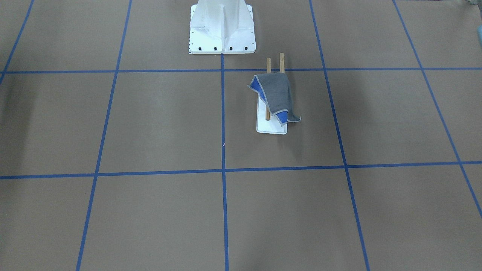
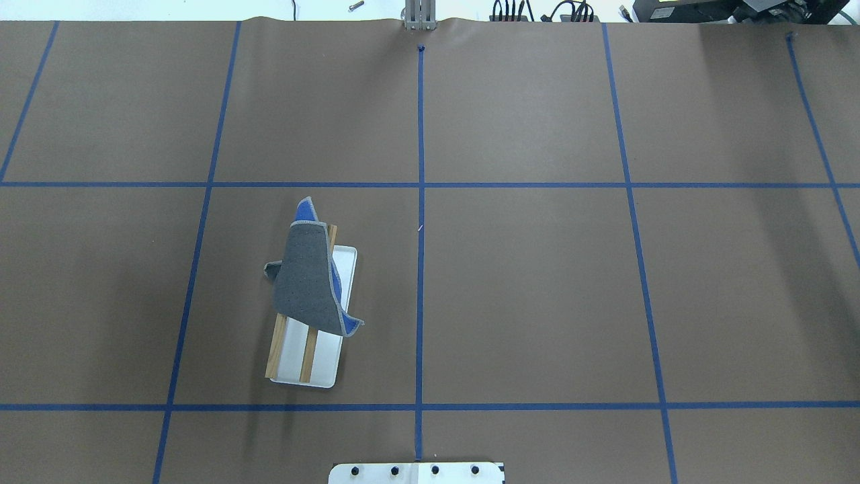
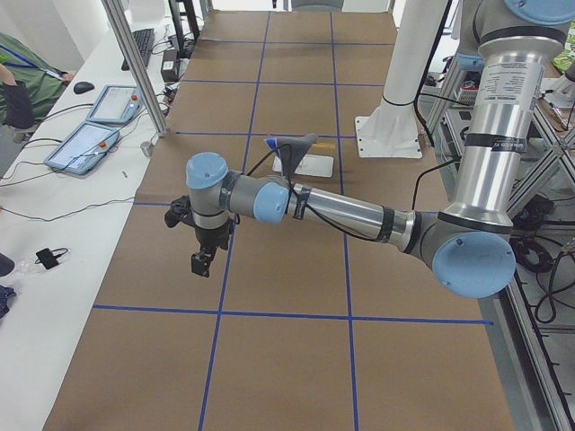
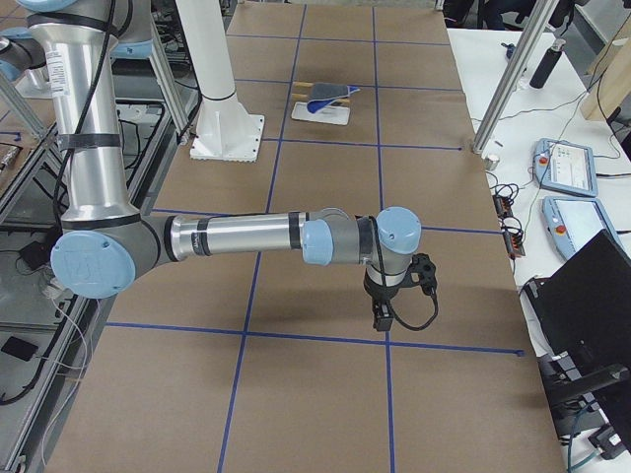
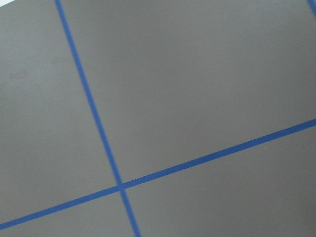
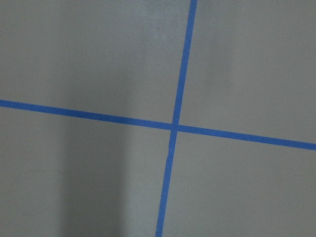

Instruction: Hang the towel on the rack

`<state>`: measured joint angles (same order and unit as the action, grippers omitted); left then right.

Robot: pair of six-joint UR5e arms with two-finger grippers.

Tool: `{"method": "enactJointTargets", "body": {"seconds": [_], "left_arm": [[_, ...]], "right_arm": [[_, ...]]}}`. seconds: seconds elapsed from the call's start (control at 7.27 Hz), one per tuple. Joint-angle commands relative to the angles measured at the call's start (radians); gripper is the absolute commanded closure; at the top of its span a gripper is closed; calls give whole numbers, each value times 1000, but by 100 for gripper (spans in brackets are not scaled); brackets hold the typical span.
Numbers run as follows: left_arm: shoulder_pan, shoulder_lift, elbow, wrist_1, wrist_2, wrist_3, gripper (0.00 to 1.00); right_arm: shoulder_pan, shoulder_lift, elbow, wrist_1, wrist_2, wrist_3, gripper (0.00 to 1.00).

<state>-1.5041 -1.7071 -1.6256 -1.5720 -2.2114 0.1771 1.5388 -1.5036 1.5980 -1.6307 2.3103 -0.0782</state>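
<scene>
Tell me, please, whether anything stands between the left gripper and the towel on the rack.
Nothing visible does. The towel is draped over the rack, and the left gripper hangs out toward the left end; only bare table with blue tape lines lies between them.

Brown desk [image 2: 537, 302] w/ blue tape grid [image 2: 420, 134]. On it: the rack [image 2: 308, 356], white base plate flat, robot's left of centre. White bolted pedestal [image 2: 416, 472] at robot-side edge.

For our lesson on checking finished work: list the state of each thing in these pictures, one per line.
rack: standing on the table, partly covered.
towel: draped across the rack, grey side up, blue showing at edges.
left gripper: over bare table, away from rack; open or shut unclear.
right gripper: likewise, unclear.
</scene>
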Motion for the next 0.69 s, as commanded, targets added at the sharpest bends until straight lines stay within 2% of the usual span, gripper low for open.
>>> {"method": "enactJointTargets", "body": {"seconds": [0.0,0.14,0.41,0.55], "left_arm": [[-53,56,53,1,1,67,1],[-86,108,26,-25,-19,67,1],[-117,188,-34,-17,-158,59,1],[-119,213,-52,-19,-153,58,2]], "right_arm": [[7,-53,14,14,-17,-2,0],[21,-59,37,17,-9,0,0],[23,-56,66,14,-19,0,0],[21,-53,69,9,-22,0,0]]}}
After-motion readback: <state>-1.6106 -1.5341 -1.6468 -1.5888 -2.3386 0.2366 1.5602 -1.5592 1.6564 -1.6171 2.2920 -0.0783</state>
